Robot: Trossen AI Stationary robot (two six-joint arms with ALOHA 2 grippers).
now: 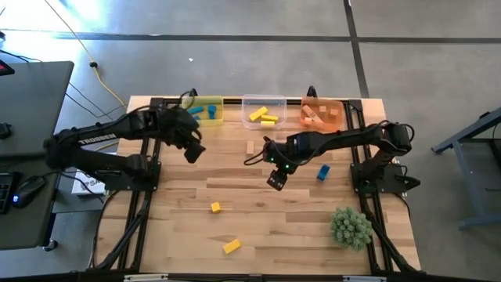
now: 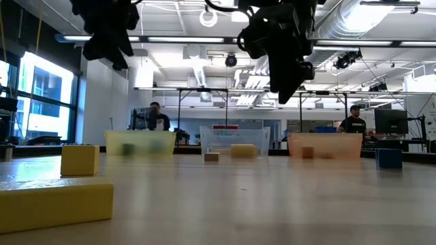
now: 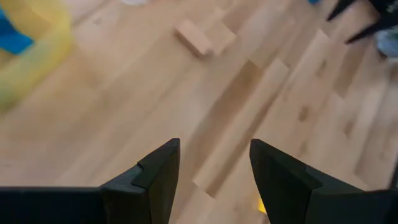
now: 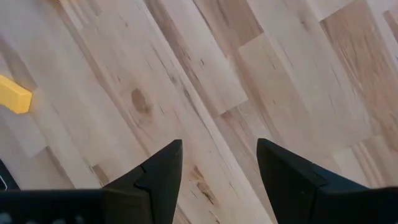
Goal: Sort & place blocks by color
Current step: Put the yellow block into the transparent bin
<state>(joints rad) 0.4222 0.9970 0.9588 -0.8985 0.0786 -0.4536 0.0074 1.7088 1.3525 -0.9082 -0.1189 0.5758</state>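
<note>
Two yellow blocks (image 1: 215, 207) (image 1: 231, 247) — one blue block (image 1: 323, 171).

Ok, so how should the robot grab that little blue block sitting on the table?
Probably straight from above: the blue block lies on the bare table, nothing touching it. Pinch its two narrow flat sides. The right gripper hangs nearest, open and empty; the left gripper is farther off, also open.

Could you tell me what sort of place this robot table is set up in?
Probably an open lab or workshop: exposed ceiling ducts, people at monitors behind the table, and a bare concrete floor with loose cables.
</note>
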